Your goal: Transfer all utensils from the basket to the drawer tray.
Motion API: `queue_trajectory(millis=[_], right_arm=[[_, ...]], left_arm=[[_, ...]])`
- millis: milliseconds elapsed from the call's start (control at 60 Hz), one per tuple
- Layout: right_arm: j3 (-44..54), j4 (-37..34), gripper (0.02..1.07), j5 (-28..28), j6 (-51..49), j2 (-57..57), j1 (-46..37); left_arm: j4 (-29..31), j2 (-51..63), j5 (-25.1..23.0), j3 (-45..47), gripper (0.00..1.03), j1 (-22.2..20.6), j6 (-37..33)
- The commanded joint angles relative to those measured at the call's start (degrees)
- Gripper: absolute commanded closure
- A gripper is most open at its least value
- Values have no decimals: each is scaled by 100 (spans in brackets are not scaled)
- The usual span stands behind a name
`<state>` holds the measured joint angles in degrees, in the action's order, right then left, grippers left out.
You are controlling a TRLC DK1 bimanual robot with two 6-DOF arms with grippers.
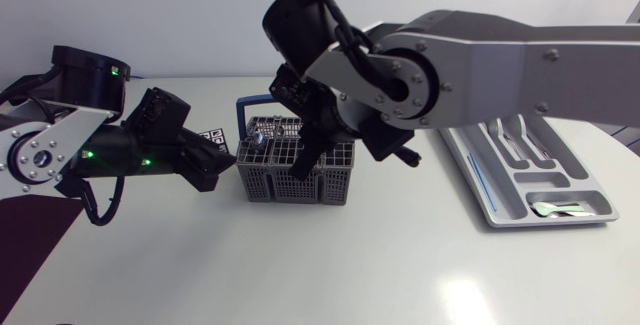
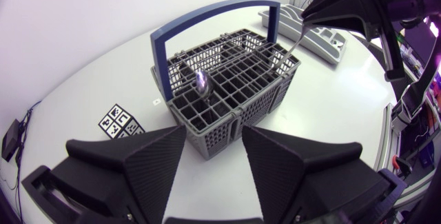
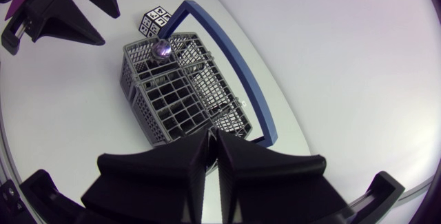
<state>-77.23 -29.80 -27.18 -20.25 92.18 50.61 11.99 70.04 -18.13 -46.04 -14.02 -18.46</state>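
The right hand (image 3: pixel 211 138) is pinched on a thin utensil (image 2: pixel 293 41) rising from the basket (image 1: pixel 290 187), where a spoon (image 2: pixel 200 83) stands. The left hand (image 2: pixel 213 140) gapes wide just beside the basket. The tray (image 1: pixel 470 180) lies well apart on the surface (image 1: pixel 300 265).

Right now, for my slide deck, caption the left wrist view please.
Open left gripper faces the basket and its spoon; right gripper holds a utensil.

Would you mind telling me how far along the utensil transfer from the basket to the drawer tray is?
Done: several utensils already lie in the drawer tray. In hand: the right gripper is shut on a slim metal utensil at the rim of the basket. Left: delivering that one, plus a spoon standing in the basket.
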Motion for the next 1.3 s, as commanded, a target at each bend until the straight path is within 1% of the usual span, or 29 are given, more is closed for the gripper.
queue_trajectory(millis=[0, 133, 233, 300, 350, 450, 617, 767, 900, 1000, 1100, 1283], right_arm=[[173, 106, 99, -95, -146, -253, 63], [296, 115, 99, -86, -216, -543, 89], [393, 124, 98, -42, -278, -772, 125], [490, 133, 98, 64, -313, -921, 151], [551, 115, 98, 292, -330, -1062, 160], [657, 36, 98, 811, -330, -1317, 169], [868, -61, 98, 1698, -313, -1589, 169], [1000, -201, 98, 2472, -234, -1642, 177], [1026, -342, 98, 2990, -225, -1677, 177], [1017, -439, 98, 3245, -207, -1677, 177], [982, -483, 98, 3509, -190, -1677, 151], [920, -641, 98, 3887, -190, -1651, 107]], left_arm=[[-65, -184, -85, 131, 45, -127, 18], [-144, -386, -226, 201, 45, -356, 44], [-162, -421, -683, 192, 45, -373, 79], [-171, -456, -1140, 201, 45, -364, 62], [-171, -535, -1474, 236, 45, -364, 35], [-188, -623, -1887, 280, 45, -400, 9], [-162, -737, -2283, 447, 45, -751, -123], [-162, -781, -2335, 500, 45, -1041, -167], [-197, -667, -2335, 491, 45, -1112, -220], [-206, -579, -2335, 491, 45, -1155, -264], [-179, -553, -2335, 579, 45, -1296, -360], [23, -518, -2344, 684, 45, -1454, -650]])
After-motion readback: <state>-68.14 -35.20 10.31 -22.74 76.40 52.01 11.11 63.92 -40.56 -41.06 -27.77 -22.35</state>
